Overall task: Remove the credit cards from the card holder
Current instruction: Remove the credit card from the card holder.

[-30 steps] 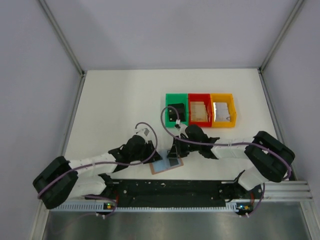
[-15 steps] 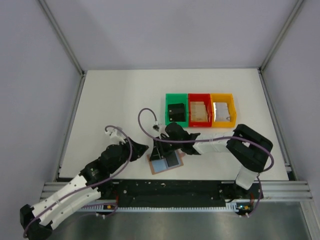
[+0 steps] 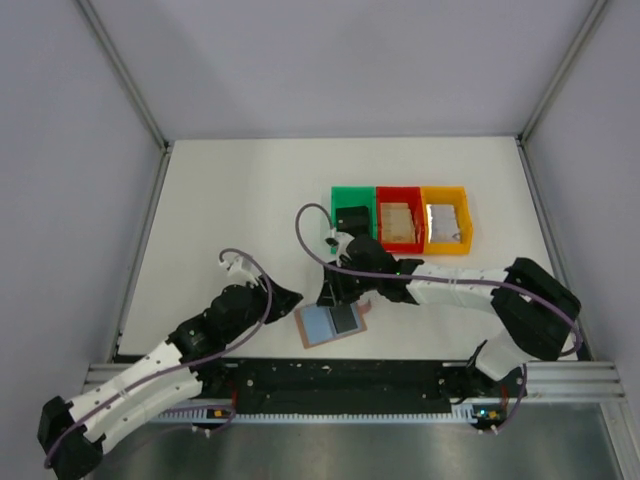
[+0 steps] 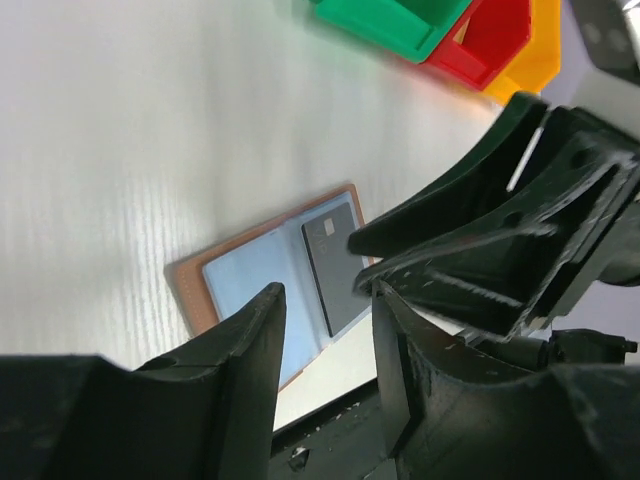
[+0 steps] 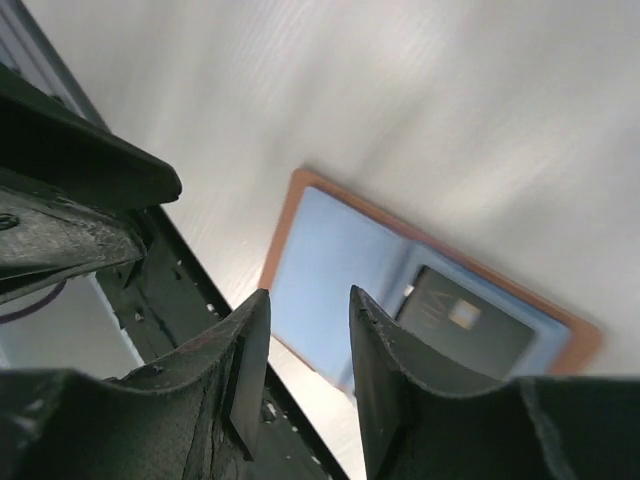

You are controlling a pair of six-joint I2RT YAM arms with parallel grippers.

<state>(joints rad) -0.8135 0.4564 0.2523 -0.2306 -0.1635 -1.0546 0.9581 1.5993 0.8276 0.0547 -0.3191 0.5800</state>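
Seen from above, the left gripper (image 4: 325, 300) hovers just left of the wallet (image 3: 318, 326), fingers slightly spread, pinching nothing. The wallet lies open near the table's (image 3: 230, 200) front edge (blue-grey side up), a dark card (image 3: 346, 320) in its right half. The right gripper (image 5: 307, 298) hangs over it, likewise parted and empty.

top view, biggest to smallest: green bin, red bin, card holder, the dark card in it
1. green bin and red bin: alike, can't rank them
2. card holder, lying open: only slightly smaller, so unsure
3. credit card: clearly smallest, sitting in the holder's right half
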